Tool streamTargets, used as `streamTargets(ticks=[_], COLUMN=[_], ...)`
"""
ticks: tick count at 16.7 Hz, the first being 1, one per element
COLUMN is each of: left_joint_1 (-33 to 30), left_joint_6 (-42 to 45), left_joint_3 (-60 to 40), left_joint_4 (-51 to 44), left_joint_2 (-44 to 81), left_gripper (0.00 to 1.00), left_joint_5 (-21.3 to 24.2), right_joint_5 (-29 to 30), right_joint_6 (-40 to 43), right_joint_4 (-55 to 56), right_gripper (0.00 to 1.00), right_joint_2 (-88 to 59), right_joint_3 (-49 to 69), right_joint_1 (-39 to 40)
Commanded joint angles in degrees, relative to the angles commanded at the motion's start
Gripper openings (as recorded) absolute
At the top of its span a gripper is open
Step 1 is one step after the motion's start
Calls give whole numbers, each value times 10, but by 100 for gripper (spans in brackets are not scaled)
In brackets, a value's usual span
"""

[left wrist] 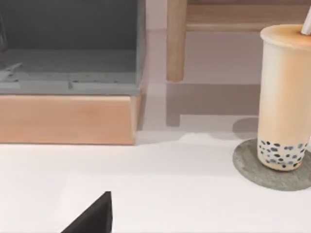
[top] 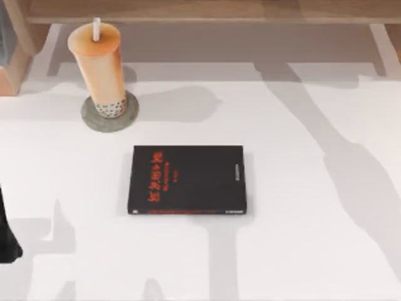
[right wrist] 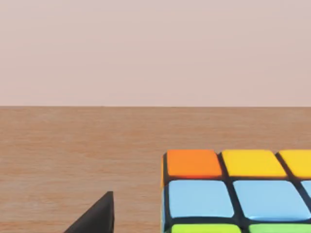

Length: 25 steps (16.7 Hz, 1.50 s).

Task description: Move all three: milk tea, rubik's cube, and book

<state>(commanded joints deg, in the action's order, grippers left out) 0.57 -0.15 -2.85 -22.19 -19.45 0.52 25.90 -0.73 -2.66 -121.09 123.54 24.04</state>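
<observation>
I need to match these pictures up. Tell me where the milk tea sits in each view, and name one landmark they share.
Top view: the milk tea stands upright at the table's far left, on a round grey coaster.
Left wrist view: the milk tea is at the picture's right edge, on the same coaster.
Right wrist view: not in it.
Shared landmark: the grey coaster under the cup.

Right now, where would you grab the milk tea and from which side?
Probably the plain mid-wall of the milk tea, above the pearls. It stands upright on a round grey coaster at the table's far left, with the straw sticking out on top, so a level side approach from the near left suits the left arm.
</observation>
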Motion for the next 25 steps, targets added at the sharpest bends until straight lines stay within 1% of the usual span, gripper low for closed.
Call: streamTargets(ticks=[3,9,13,16,18,21,25], left_joint_1=[0,0,0,0,0,0,0], left_joint_6=[-2,-2,-2,-2,-2,-2,-2], left_joint_3=[-4,-4,-4,-4,-4,-4,-4], left_joint_4=[-32,-32,-32,-32,-32,-32,-32], left_joint_2=[-27,-28,-28,-28,-28,-28,-28], left_gripper=[100,100,100,100,100,100,100], left_joint_5=[1,1,1,1,1,1,1], right_joint_5=[0,-1,-17,-39,-57,-89,-139], right_joint_6=[0,0,-3,-5,-4,1,11], right_joint_4=[0,1,7,11,13,12,7], right_gripper=[100,100,100,100,100,100,100], right_joint_2=[0,5,81,189,281,442,680], right_joint_3=[0,-5,-75,-178,-272,-449,-712], right_joint_1=[0,0,-16,-40,-59,-91,-136])
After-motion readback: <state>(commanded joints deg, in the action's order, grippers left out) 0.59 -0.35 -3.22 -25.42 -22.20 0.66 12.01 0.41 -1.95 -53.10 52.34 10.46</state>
